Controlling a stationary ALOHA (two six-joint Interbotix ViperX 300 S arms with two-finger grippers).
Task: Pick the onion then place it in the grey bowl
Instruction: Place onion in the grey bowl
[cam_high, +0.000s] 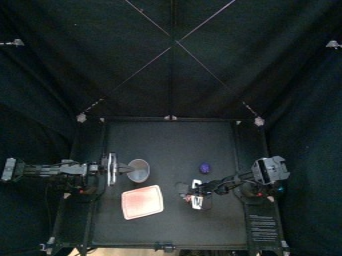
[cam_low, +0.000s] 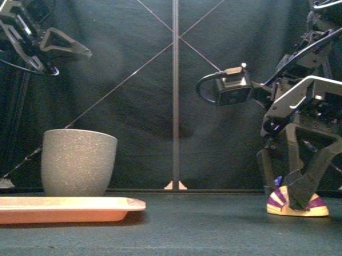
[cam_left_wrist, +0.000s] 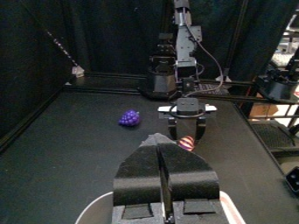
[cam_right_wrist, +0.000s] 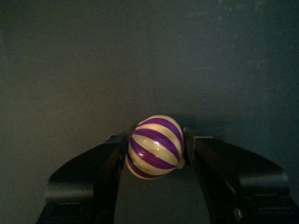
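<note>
The onion (cam_right_wrist: 156, 150), a toy striped purple and cream, lies low at the table on the right, also seen in the front view (cam_low: 297, 206). My right gripper (cam_right_wrist: 156, 140) is shut on the onion, one jaw pressed to each side. In the top view this gripper (cam_high: 198, 194) stands right of the pink tray. The grey speckled cup (cam_low: 78, 161) stands upright at the left, in the top view (cam_high: 138, 171) behind the tray. My left gripper (cam_left_wrist: 169, 185) rests shut at the left, just beside the cup, holding nothing.
A flat pink tray (cam_high: 142, 202) lies at the front, left of the onion; the front view shows its rim (cam_low: 67, 208). A small purple grape toy (cam_high: 205, 167) sits behind the right gripper, also seen from the left wrist (cam_left_wrist: 129, 117).
</note>
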